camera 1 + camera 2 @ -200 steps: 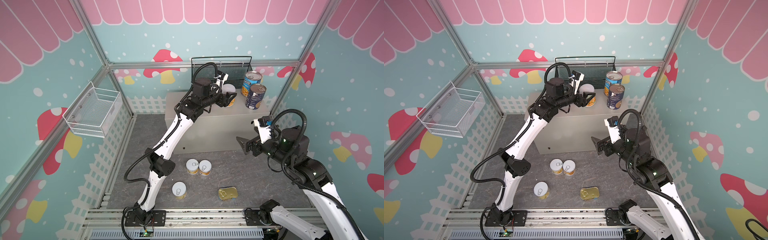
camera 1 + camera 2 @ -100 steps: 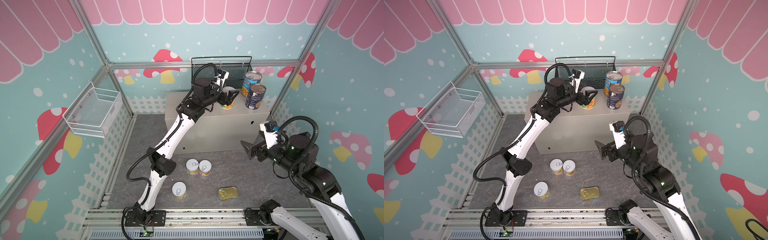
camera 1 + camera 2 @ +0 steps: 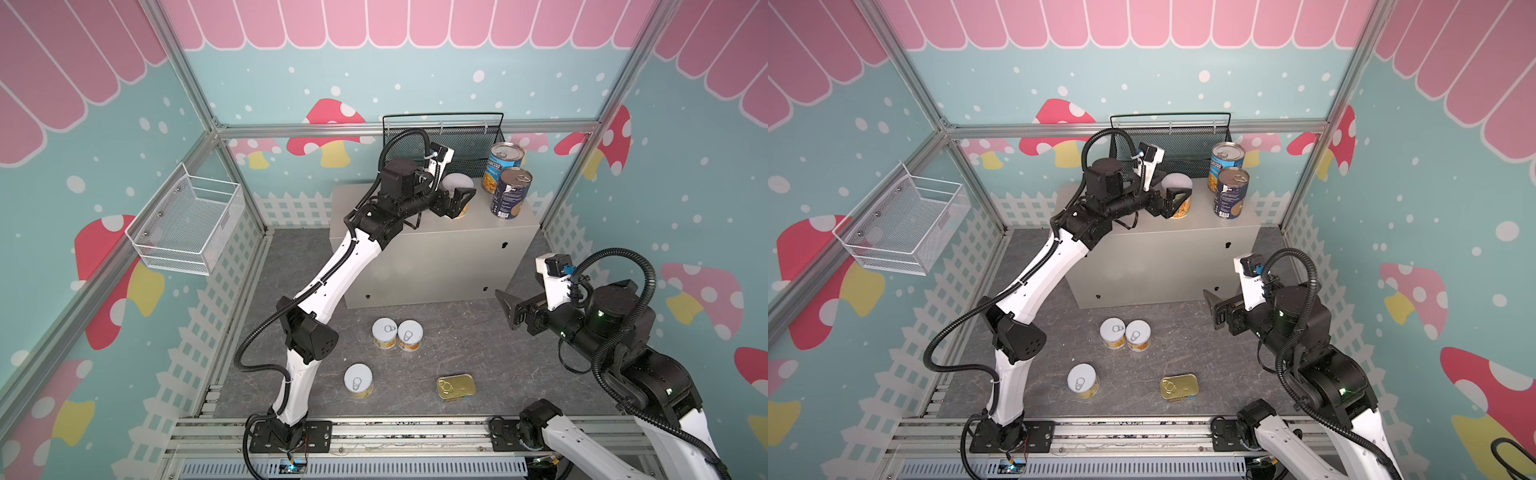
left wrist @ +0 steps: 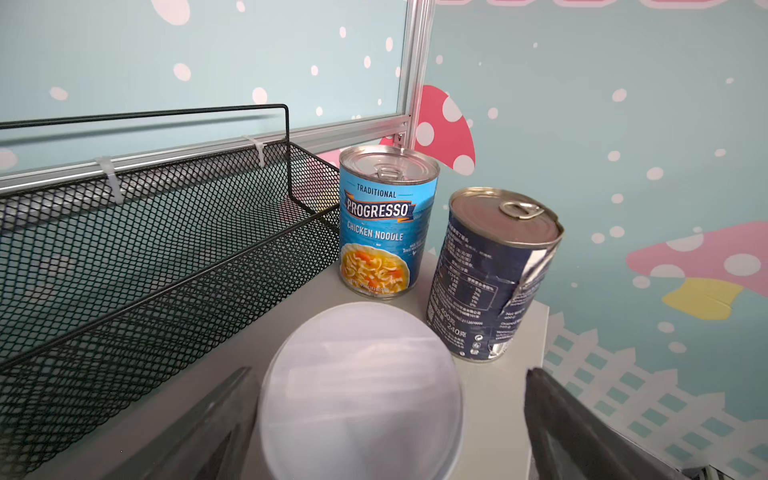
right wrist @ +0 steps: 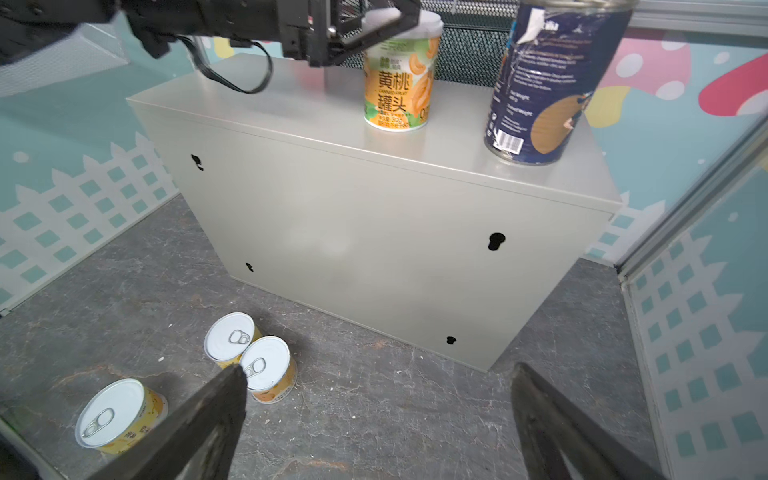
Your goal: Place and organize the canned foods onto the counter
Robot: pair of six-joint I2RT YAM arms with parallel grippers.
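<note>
Left wrist view: the yellow-labelled tin [image 4: 360,395] on the worktop [image 4: 494,399] shows only a blurred lid. Its label is hidden and its near rim is cut off.

Right wrist view: the dark blue tin [image 5: 540,83] on the worktop is cut off at its top.

Top view: the flat tin [image 3: 456,387] lies in front of the worktop, its lettering too small to read.

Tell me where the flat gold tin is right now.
In both top views the flat gold tin lies on the grey floor, to the right of the lone yellow can and nearer the camera than the paired yellow cans.
</note>
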